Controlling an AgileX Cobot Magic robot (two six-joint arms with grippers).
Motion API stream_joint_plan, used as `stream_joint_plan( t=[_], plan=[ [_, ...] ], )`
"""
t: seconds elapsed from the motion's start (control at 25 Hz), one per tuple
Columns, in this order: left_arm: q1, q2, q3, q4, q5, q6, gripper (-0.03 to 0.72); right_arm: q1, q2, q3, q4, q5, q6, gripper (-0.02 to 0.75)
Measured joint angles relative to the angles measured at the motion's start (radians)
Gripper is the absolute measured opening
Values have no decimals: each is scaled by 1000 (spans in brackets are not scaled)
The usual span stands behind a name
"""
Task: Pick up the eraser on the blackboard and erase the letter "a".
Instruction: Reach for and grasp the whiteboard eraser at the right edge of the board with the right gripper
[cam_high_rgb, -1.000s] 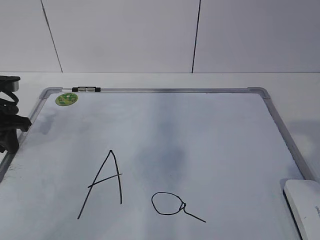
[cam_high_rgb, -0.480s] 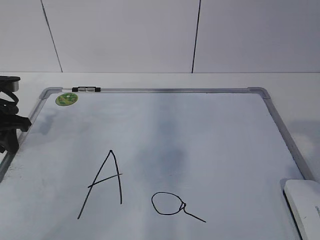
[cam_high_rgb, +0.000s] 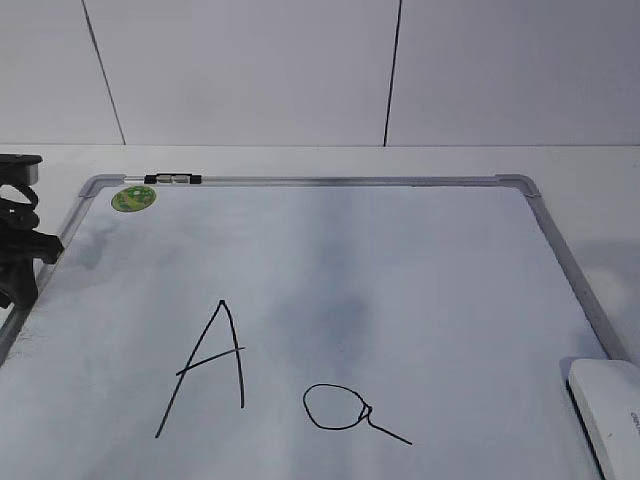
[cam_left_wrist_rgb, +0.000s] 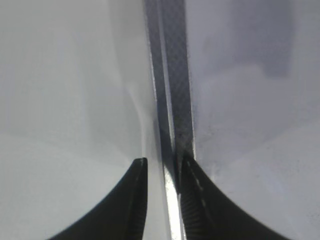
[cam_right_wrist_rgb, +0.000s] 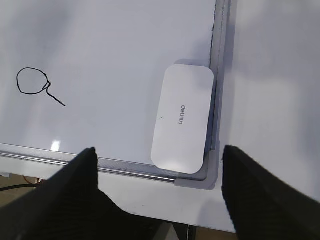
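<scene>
The blackboard lies flat on the table. The eraser is a white block at its near right corner, against the frame. The letter "a" is drawn near the front middle, to the right of a capital "A". In the right wrist view my right gripper is open wide, above and just short of the eraser, with the letter "a" off to the left. My left gripper is closed narrowly around the board's left frame; it also shows in the exterior view.
A round green sticker and a small black clip sit at the board's far left corner. A white wall stands behind the table. The table's front edge lies just below the board's near corner.
</scene>
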Motion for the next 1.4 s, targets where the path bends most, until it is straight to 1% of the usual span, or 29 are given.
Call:
stream_joint_plan(
  t=[0.28, 0.36, 0.48, 0.52, 0.84, 0.92, 1.04, 1.2, 1.4],
  plan=[
    [0, 2, -4, -1, 5, 0, 159, 0, 0, 0, 0, 0, 0, 589],
    [0, 3, -4, -4, 7, 0, 122, 0, 0, 0, 0, 0, 0, 589],
    [0, 3, -4, -10, 7, -5, 34, 0, 0, 0, -2, 0, 0, 589],
    [0, 3, -4, -17, 9, -10, 26, 0, 0, 0, -2, 0, 0, 589],
    [2, 3, -4, -19, 9, -17, 20, 0, 11, 0, -2, 7, 2, 589],
    [2, 3, -4, -19, 9, -17, 20, 0, 36, 0, -2, 28, 32, 591],
    [2, 3, -4, -19, 9, -17, 20, 0, 99, 0, -2, 35, 77, 603],
    [2, 3, -4, -19, 9, -17, 20, 0, 204, 0, -2, 35, 117, 652],
    [2, 3, -4, -19, 9, -17, 20, 0, 329, 0, 34, 33, 128, 666]
  ],
)
